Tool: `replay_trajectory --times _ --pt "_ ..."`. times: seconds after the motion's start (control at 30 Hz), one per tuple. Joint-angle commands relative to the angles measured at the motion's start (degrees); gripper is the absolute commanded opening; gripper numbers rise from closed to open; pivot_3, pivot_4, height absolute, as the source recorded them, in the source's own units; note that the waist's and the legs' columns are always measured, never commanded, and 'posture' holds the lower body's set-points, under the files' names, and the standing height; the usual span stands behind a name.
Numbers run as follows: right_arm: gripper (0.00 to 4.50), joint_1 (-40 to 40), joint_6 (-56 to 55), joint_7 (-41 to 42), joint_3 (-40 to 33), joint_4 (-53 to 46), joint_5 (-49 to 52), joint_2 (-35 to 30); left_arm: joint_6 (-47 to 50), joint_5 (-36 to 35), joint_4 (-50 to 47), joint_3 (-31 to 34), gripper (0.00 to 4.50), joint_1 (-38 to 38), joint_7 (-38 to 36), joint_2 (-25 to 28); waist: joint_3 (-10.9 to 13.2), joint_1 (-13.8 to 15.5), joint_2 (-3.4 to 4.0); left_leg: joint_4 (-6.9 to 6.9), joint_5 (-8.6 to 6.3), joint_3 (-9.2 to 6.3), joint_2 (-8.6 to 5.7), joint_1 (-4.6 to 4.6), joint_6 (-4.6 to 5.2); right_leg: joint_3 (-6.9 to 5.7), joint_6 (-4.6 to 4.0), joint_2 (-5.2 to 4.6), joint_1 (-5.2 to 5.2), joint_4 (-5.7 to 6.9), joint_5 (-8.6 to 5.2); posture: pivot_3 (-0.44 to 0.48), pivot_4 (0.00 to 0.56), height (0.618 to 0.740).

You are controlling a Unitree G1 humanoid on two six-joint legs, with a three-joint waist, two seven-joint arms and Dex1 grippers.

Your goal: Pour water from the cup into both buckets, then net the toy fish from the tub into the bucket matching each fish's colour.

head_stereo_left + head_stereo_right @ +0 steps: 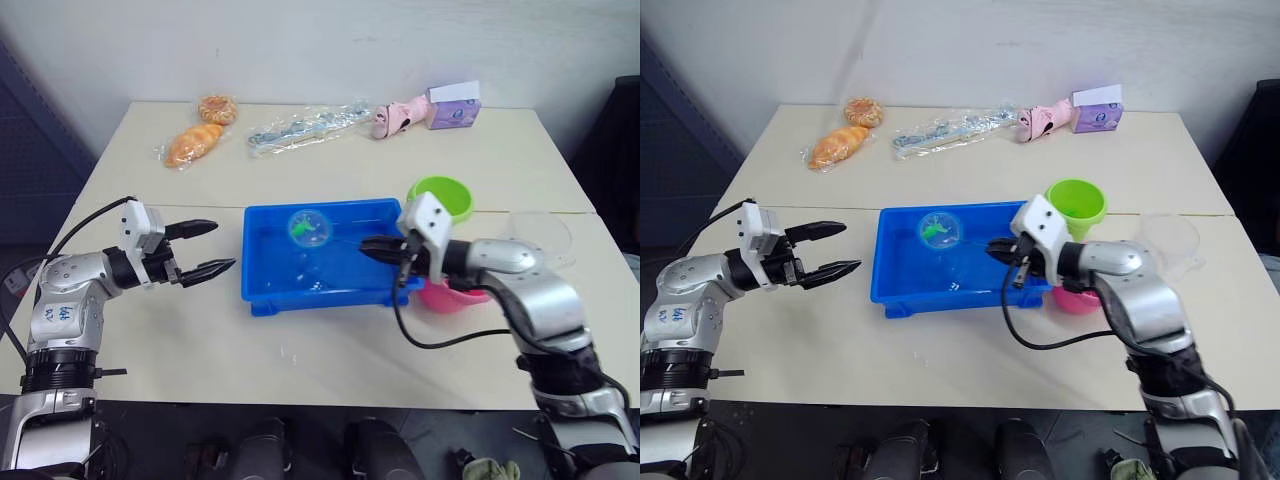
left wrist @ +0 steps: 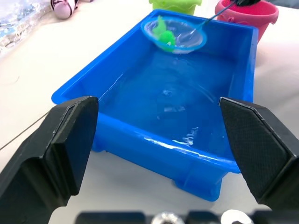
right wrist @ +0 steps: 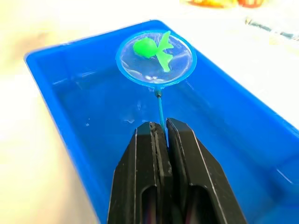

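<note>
The blue tub [image 1: 310, 298] sits mid-table with water in it. My right gripper [image 1: 372, 247] is shut on the net's thin handle over the tub's right side. The net [image 3: 174, 65] hangs over the tub's far left part with a green toy fish [image 3: 147, 48] lying in its mesh. A lime green bucket [image 1: 442, 197] stands behind the tub's right corner. The pink bucket [image 1: 447, 297] is to the tub's right, partly hidden by my right arm. Further right stands the clear cup [image 1: 540, 235]. My left gripper [image 1: 222, 246] is open and holds nothing, just left of the tub.
Along the table's far edge lie two wrapped breads [image 1: 195, 143], a clear plastic bag [image 1: 305, 127], a pink toy [image 1: 398, 117] and a purple box [image 1: 455, 108]. A bare strip of table [image 1: 300, 360] runs in front of the tub.
</note>
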Motion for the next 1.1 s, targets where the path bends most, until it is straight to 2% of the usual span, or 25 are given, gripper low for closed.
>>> replay_trajectory --times 0.03,0.23,0.43,0.57,0.83,1.1 --pt "0.0 3.1 3.6 1.3 -10.4 -7.4 6.6 -5.4 0.7 -1.3 -4.5 -0.9 4.43 -1.5 -0.3 -1.4 0.0 0.1 0.0 0.01 -0.01 0.01 0.0 0.0 0.02 0.01 0.0 -0.01 0.01 -0.04 0.0 0.0 0.15 0.74" --pt "0.0 7.5 4.7 0.2 -22.2 -7.7 9.1 -12.2 3.4 -2.9 -7.8 -2.3 4.43 -3.5 0.5 -4.5 0.0 0.3 0.0 0.03 -0.03 -0.01 0.0 0.0 0.05 -0.02 0.0 0.0 0.1 -0.08 0.0 0.0 0.15 0.74" --pt "0.0 8.0 -0.6 -1.4 -26.0 -0.4 5.1 -17.7 5.4 -3.9 -9.7 -4.2 4.43 -5.8 1.7 -8.4 0.0 0.1 -0.01 0.06 -0.02 0.04 0.0 0.04 0.05 0.01 0.0 0.03 0.14 -0.08 0.0 0.0 0.15 0.74" --pt "0.0 7.5 -15.3 -4.7 -21.6 11.1 -5.0 -21.3 6.5 -4.1 -10.9 -5.9 4.43 -7.1 2.2 -11.9 0.0 0.2 -0.01 0.09 -0.01 0.1 -0.01 0.05 0.04 0.03 0.01 0.04 0.16 -0.1 0.0 0.0 0.15 0.74" --pt "0.0 5.6 -43.3 -15.2 -11.4 28.0 -23.8 -24.6 6.2 -3.6 -10.9 -7.1 4.43 -7.4 2.4 -13.9 0.0 0.1 0.01 0.09 0.05 0.18 0.01 0.06 -0.03 0.06 0.01 0.09 0.11 -0.05 0.0 0.0 0.15 0.74" --pt "0.0 2.3 -64.8 -30.7 -2.0 36.2 -44.6 -30.1 5.8 -3.6 -10.6 -7.4 4.43 -7.4 2.3 -14.4 0.0 0.1 0.02 0.12 0.06 0.17 0.01 0.06 -0.04 0.06 0.01 0.08 0.11 -0.05 0.0 0.0 0.15 0.74"
